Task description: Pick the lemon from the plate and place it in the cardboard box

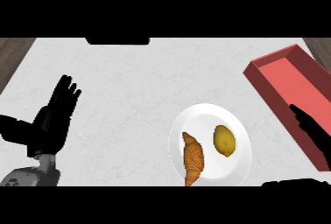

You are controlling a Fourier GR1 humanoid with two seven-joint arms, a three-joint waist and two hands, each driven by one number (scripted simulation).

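From my station I see the lemon (224, 140) lying on the right half of the white plate (210, 114), its long axis running nearly straight up and down the head view, the upper tip leaning slightly toward the left. Just to its left on the same plate lies a croissant (192, 159), also lengthwise along that direction, its narrow end reaching the plate's lower rim; the two are close but apart. The box (291, 89), which shows red rather than cardboard brown, sits at the right of the grey counter (129, 78), angled from upper left to lower right, near the plate's right rim. My right hand (312, 133) appears as a dark shape over the box's lower wall; I cannot tell how its fingers are set. My left hand (57, 114) rests at the left edge, fingers straight and pointing up, holding nothing.
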